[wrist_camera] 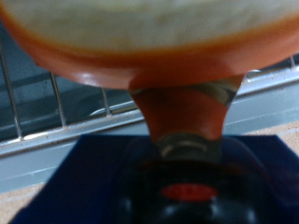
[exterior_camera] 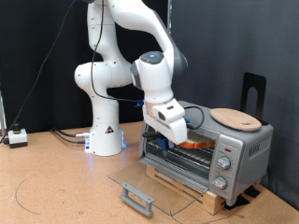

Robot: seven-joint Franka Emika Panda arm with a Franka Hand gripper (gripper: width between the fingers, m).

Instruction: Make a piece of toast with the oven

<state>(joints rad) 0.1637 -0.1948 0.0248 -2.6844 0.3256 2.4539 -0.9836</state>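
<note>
The silver-grey toaster oven (exterior_camera: 220,149) stands at the exterior view's right on a wooden slatted base, its glass door (exterior_camera: 149,187) dropped open flat. My gripper (exterior_camera: 179,138) is at the oven's mouth, shut on the black handle of a spatula carrying the piece of toast (exterior_camera: 193,144), whose orange-brown crust pokes into the opening above the wire rack (exterior_camera: 182,159). In the wrist view the toast (wrist_camera: 149,37) fills the upper part, pale cream face with orange crust, resting on the spatula held between my fingertips (wrist_camera: 187,112), with the rack's wires (wrist_camera: 56,107) right behind it.
A round tan wooden plate (exterior_camera: 234,119) lies on top of the oven. A black stand (exterior_camera: 252,93) rises behind it. The robot's white base (exterior_camera: 105,135) stands at the middle left. A small white box (exterior_camera: 17,137) with cables sits at the far left.
</note>
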